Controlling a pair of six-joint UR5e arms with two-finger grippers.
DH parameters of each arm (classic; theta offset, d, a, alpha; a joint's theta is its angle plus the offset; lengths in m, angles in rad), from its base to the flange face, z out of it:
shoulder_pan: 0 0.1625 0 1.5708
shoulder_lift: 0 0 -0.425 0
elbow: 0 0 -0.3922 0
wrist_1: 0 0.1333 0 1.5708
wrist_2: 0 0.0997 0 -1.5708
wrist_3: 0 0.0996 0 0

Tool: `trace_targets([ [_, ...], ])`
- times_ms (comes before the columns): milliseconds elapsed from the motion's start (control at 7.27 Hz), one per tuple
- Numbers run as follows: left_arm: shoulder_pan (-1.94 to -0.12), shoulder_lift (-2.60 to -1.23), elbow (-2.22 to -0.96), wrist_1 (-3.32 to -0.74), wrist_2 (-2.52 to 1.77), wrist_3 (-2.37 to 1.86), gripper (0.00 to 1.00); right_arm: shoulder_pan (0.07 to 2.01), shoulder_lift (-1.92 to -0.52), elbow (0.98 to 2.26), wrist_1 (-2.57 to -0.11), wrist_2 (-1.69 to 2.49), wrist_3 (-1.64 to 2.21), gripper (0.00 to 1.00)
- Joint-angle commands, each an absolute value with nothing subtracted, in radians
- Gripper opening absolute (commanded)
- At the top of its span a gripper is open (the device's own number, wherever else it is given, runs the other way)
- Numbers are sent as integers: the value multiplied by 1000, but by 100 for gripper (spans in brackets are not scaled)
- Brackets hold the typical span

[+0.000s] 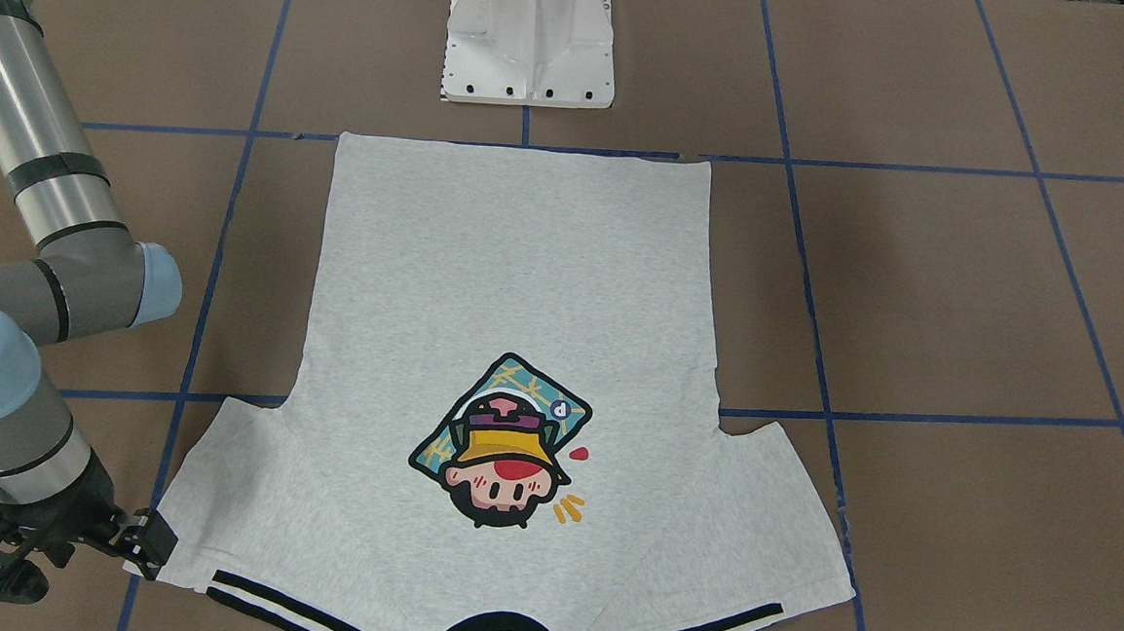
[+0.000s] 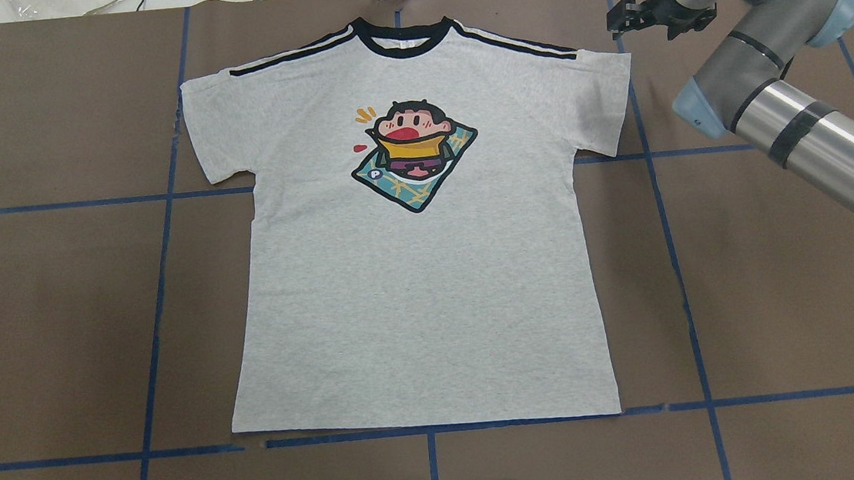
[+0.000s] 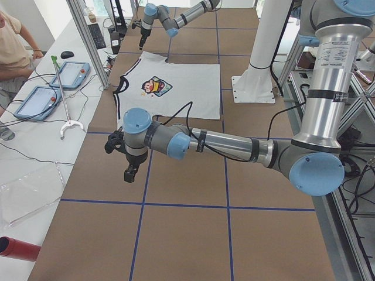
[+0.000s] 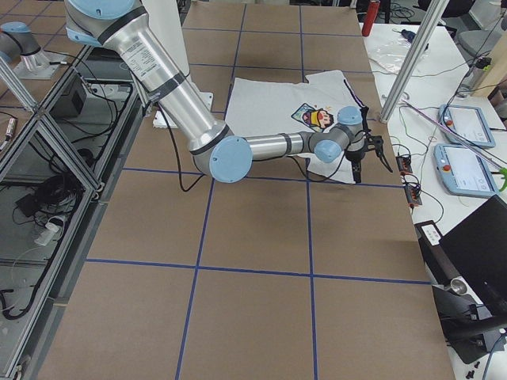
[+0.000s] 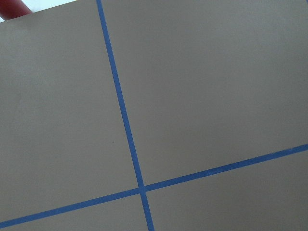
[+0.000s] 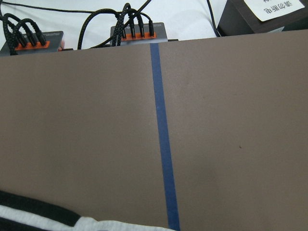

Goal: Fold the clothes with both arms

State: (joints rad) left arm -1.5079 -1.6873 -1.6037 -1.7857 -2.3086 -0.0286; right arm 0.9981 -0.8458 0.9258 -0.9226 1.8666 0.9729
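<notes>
As it lies flat, the T-shirt faces print-up.

Robotics lab. Left arm and right arm are industrial units flanking a white pedestal. The table is brown with a blue tape grid. Aluminium frame posts, teach pendants on the side bench, operator seated alongside.
</notes>
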Motion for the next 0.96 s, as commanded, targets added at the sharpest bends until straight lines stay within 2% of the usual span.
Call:
trace_targets([
  [0, -1508, -1669, -1606, -1816, -2310, -28, 100, 979, -841, 897, -919, 1847, 982, 73],
  [688, -1509, -1631, -1630, -1879, -2309, -28, 100, 962, -854, 887, -919, 1841, 980, 66],
  [825, -1509, -1628, -1643, -1879, -2309, -28, 100, 962, -854, 885, -919, 1839, 980, 56],
])
